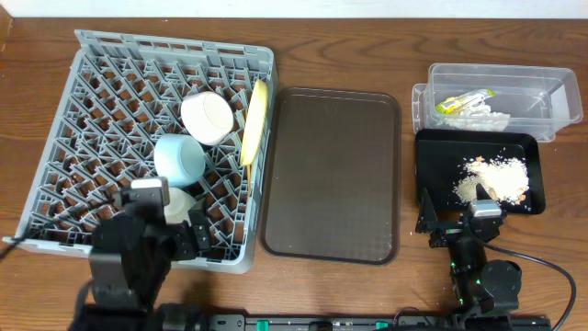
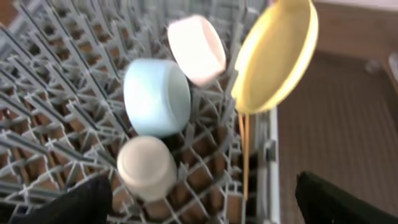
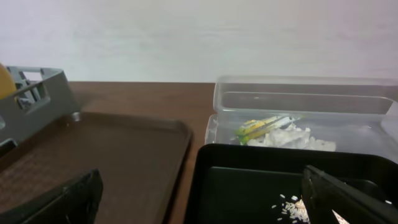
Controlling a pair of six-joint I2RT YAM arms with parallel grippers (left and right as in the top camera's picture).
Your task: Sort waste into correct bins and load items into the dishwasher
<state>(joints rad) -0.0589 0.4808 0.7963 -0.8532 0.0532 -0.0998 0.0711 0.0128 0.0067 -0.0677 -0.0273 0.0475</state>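
Over the near edge of the dish rack (image 1: 92, 83), my left jaws hang released, grasping nothing; my right jaws, likewise spread, face the black tray (image 1: 441, 156). Pegs hold the yellow plate (image 1: 254, 119) on edge, with the light blue bowl (image 1: 179, 158) and white bowl (image 1: 208, 117) tipped beside it and the chopsticks (image 2: 244, 149) beneath. Wrapper (image 1: 462, 99) and tissue (image 1: 487, 117) lie in the clear tub (image 1: 542, 92), scraps (image 1: 496, 175) in the tray.

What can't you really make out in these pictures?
Chopsticks: left wrist view, blurred to a thin streak under the yellow plate.
Food scraps: right wrist view, mostly cut off by the bottom edge.
Cream cup: overhead, partly covered by the left arm.
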